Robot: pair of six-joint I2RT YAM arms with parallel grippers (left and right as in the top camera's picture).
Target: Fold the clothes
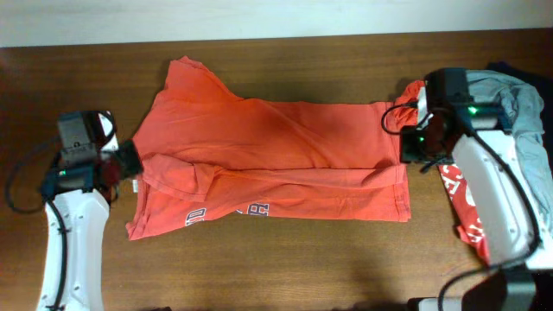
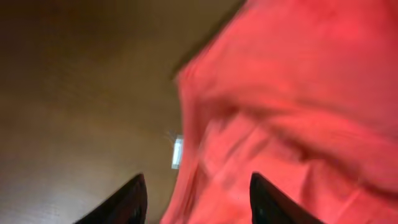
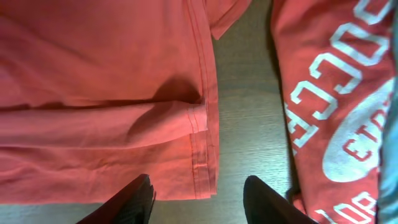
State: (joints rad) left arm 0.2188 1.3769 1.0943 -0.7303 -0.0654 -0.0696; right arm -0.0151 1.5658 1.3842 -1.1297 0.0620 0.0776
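Lying flat across the table point(image 1: 259, 268), the orange T-shirt point(image 1: 268, 147) looks part-folded along its length, a long crease running across it with a band of printed lettering showing along the lower edge. The left gripper point(image 1: 130, 160) sits at the shirt's collar-and-sleeve end, fingers apart and holding nothing. Its wrist view is blurred, but cloth fills the space ahead of the fingers and a small white tag point(image 2: 177, 152) shows at the fabric's edge. The right gripper point(image 1: 413, 147) hangs over the shirt's opposite end, at the hem, also spread and empty. From its wrist camera the stitched, doubled hem lies just ahead of the fingertips.

The main risk sits beside that hem: a red garment with white lettering point(image 3: 329, 93) lies just off the shirt with only a thin strip of wood between, and a grey garment point(image 1: 518, 95) is heaped beyond it. A pinch drifting outward could catch the wrong cloth. At the hem the layers overlap — closing on the top one alone would peel the fold open, not carry it. If the two ends lift unevenly, the crease will skew.
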